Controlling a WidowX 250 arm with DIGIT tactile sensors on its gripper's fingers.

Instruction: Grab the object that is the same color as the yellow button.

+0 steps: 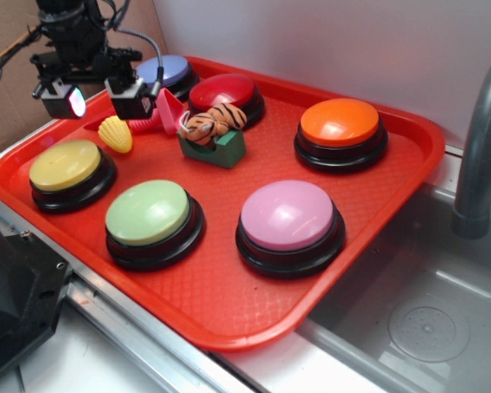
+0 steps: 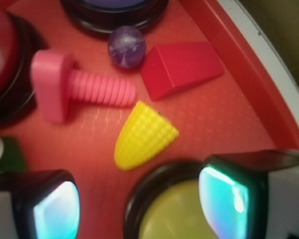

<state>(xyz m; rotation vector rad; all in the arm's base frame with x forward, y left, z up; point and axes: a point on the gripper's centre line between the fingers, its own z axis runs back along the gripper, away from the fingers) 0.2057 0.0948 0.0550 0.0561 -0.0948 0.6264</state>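
Tool (image 1: 95, 100) hangs wide open and empty above the red tray's (image 1: 229, 311) back left corner; you see the yellow corn toy (image 1: 116, 134) lying on the tray below its fingers (image 2: 229, 196), untouched; the yellow button (image 1: 65, 166) sits just beside it; a pink bolt (image 2: 74, 88) lies near.

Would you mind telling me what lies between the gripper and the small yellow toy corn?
Nothing: in the wrist view, only bare red tray separates the open gripper from the toy corn.
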